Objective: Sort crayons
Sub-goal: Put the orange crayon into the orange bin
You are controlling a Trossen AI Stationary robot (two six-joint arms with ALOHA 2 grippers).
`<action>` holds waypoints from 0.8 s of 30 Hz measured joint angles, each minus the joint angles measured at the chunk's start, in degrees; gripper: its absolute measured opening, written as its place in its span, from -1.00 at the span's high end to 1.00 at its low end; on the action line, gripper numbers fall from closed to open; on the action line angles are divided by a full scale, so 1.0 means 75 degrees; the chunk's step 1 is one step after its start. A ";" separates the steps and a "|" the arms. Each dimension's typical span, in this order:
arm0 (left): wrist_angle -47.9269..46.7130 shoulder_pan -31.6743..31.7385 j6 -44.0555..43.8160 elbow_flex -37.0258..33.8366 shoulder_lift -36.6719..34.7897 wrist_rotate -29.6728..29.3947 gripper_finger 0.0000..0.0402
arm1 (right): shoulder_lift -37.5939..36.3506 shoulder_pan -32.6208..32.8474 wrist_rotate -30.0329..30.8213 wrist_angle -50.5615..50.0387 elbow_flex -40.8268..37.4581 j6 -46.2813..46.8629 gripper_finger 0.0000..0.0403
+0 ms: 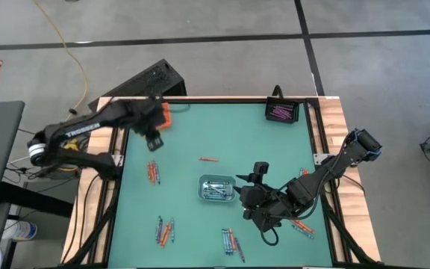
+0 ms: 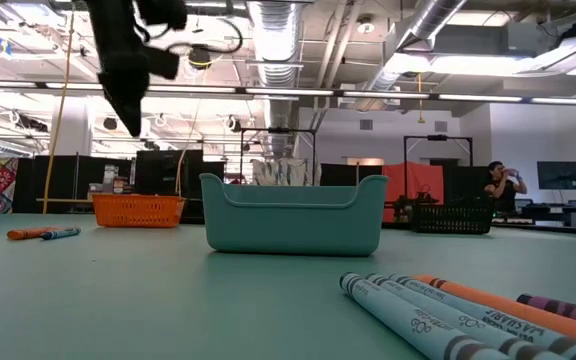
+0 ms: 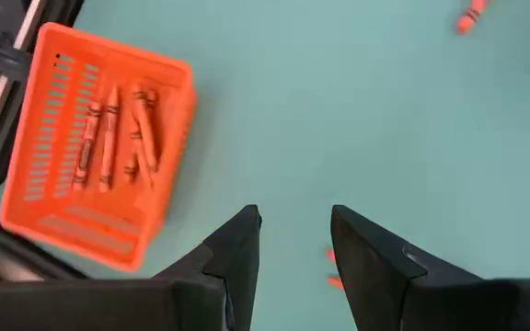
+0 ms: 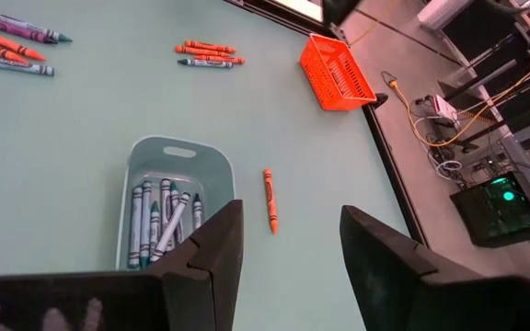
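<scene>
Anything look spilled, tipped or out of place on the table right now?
Nothing spilled or tipped. The orange tray, teal tray and black tray sit upright holding crayons. Unsorted crayons lie loose, including one orange crayon alone mid-table.

Left gripper (image 1: pixel 155 139) hovers beside the orange tray (image 1: pixel 166 114); right gripper (image 1: pixel 246 179) by the grey-blue tray (image 1: pixel 218 188).

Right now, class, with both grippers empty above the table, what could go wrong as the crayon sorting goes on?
1. The left gripper, open beside the orange basket, could knock it on the way down.
2. The lone orange crayon lies close to the grey tray; the open right gripper may bump the tray.
</scene>
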 joint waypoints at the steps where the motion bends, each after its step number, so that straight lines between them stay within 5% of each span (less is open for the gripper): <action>1: -0.0098 -0.0402 -0.0317 0.0000 -0.0066 -0.0221 0.37 | 0.0000 0.0001 0.0000 0.0000 0.0000 -0.0001 0.09; 13: -0.0973 -0.4343 -0.4190 -0.0128 -0.0037 -0.2182 0.37 | 0.0001 -0.0019 0.0012 0.0001 0.0000 -0.0439 0.09; 24: -0.0450 -0.6048 -0.7866 -0.2680 -0.0050 -0.2234 0.37 | 0.0003 -0.0143 0.0006 0.0003 0.0000 -0.1666 0.09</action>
